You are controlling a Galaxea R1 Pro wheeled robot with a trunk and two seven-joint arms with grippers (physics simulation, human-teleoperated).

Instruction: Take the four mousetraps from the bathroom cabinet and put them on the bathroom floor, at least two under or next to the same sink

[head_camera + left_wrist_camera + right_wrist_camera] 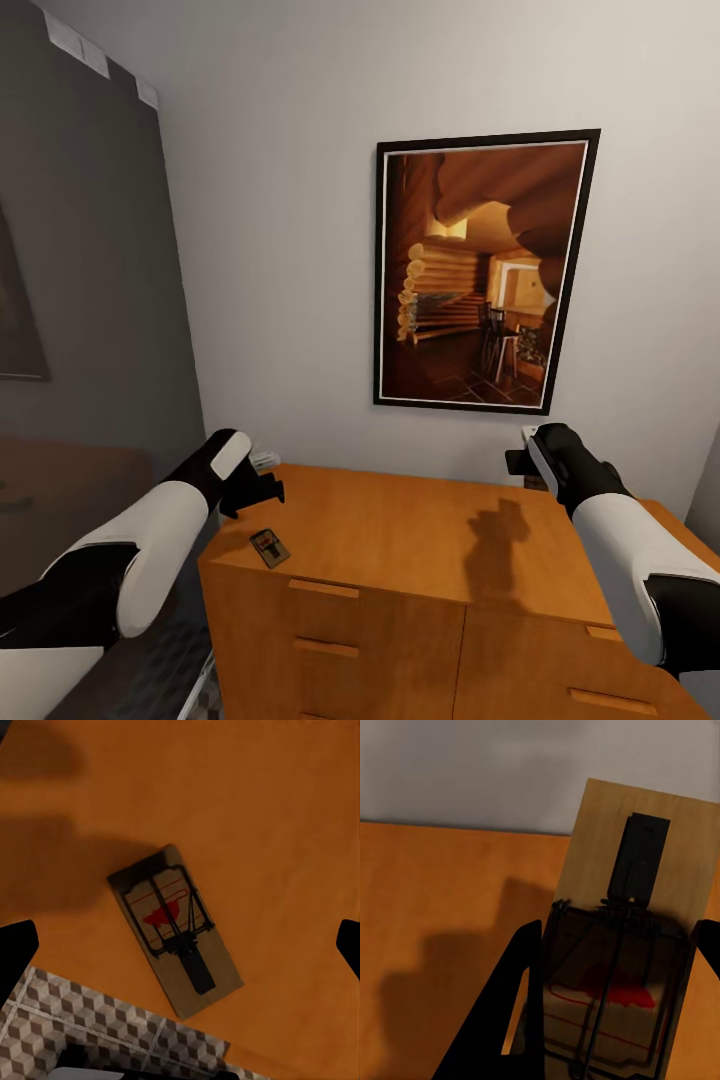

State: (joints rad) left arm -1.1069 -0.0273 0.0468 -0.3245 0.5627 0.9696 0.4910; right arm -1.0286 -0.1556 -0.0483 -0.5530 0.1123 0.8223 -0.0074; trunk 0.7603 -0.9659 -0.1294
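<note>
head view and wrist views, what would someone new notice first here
The large black-framed picture of a log-cabin interior on the white wall draws the eye, hanging above the orange-brown wooden cabinet. A small flat wooden mousetrap lies near the cabinet top's left front corner, under the open left gripper. The right gripper holds a second mousetrap between its fingers above the cabinet top.

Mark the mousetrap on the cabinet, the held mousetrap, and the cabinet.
mousetrap on the cabinet [175,931], left wrist view, board middle
held mousetrap [630,937], right wrist view, board middle
cabinet [400,530], head view, bare top
</note>
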